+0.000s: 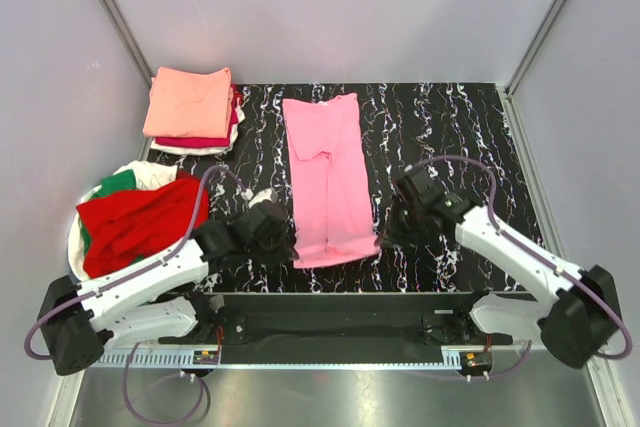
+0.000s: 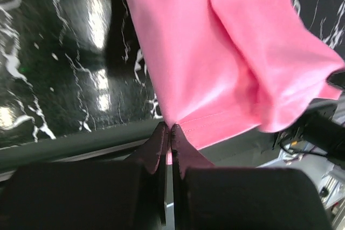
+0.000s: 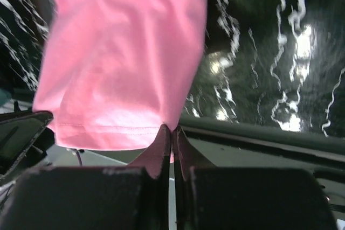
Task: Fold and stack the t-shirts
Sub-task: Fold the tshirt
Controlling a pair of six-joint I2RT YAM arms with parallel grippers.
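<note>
Your left gripper (image 2: 170,129) is pinched closed on the near-left corner of the pink tee (image 1: 325,177), its fingertips meeting right on the hem. Your right gripper (image 3: 171,129) is clamped the same way on the near-right corner. Holding both corners keeps the hem taut and level between the arms, so it should travel as one straight edge.

The tee lies mid-table as a long narrow strip running near to far, with its sides already folded in. Its near hem is held up above the table, short of the near edge. That layout suggests the next fold is lengthwise: carry the hem to the far end.

The finished stack (image 1: 190,107), salmon-orange on top, waits at the far-left corner. The unfolded pile (image 1: 140,217) of red, green and white sits near left, just beside your left arm.
</note>
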